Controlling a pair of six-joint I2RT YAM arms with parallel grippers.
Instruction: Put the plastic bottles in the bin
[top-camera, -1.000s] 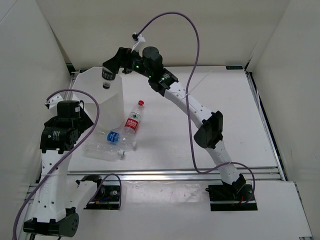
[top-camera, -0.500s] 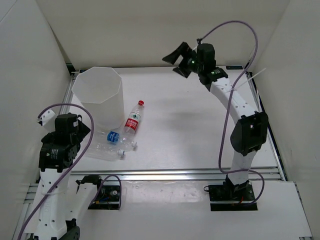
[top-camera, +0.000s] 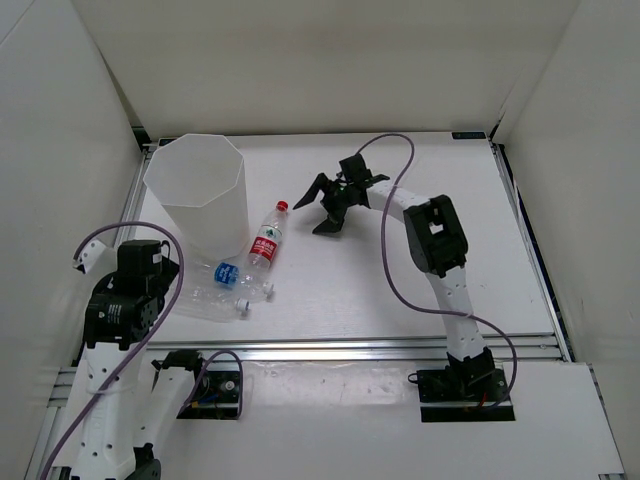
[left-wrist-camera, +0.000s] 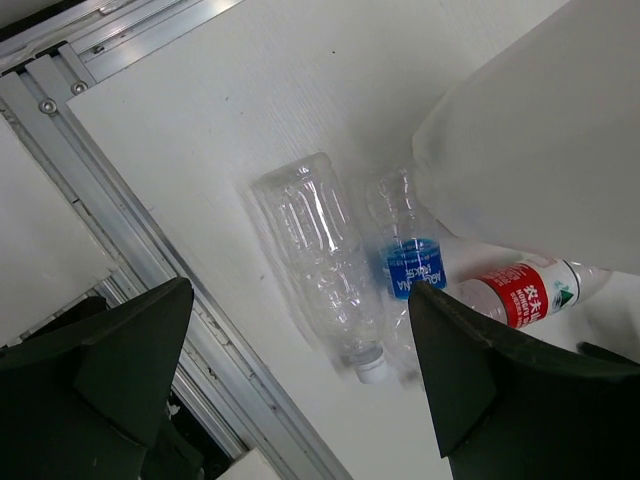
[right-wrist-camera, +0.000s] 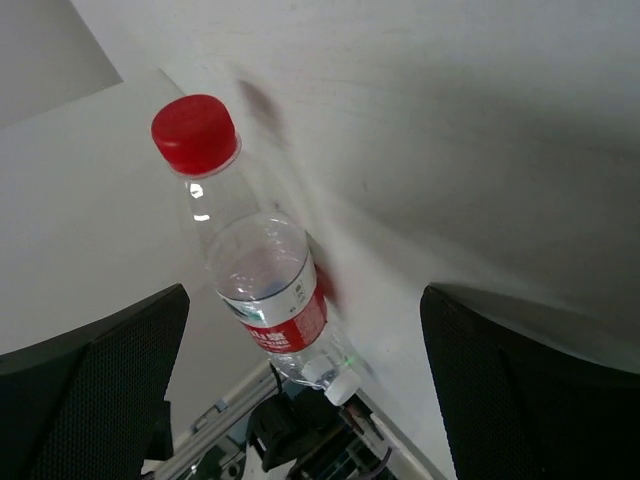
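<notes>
The tall white bin (top-camera: 160, 190) stands at the back left. Three bottles lie on the table by its near right side. The red-capped, red-label bottle (top-camera: 266, 240) is nearest my right gripper. The blue-label bottle (top-camera: 228, 272) and the plain white-capped bottle (top-camera: 208, 300) lie closer to my left arm. My right gripper (top-camera: 319, 208) is open and empty, low over the table just right of the red-label bottle (right-wrist-camera: 268, 295). My left gripper (left-wrist-camera: 300, 400) is open and empty above the plain bottle (left-wrist-camera: 318, 255) and the blue-label bottle (left-wrist-camera: 412, 268). The dark-label bottle is out of view.
An aluminium rail (top-camera: 380, 348) runs along the table's near edge, with cables and a small black unit (top-camera: 215, 385) below it. White walls enclose the table on three sides. The bin's side (left-wrist-camera: 540, 150) fills the upper right of the left wrist view.
My right arm left the bin, swung to the back right, then came down low beside the red-label bottle. The dark-capped bottle it held over the bin is gone. My left arm drew back.
</notes>
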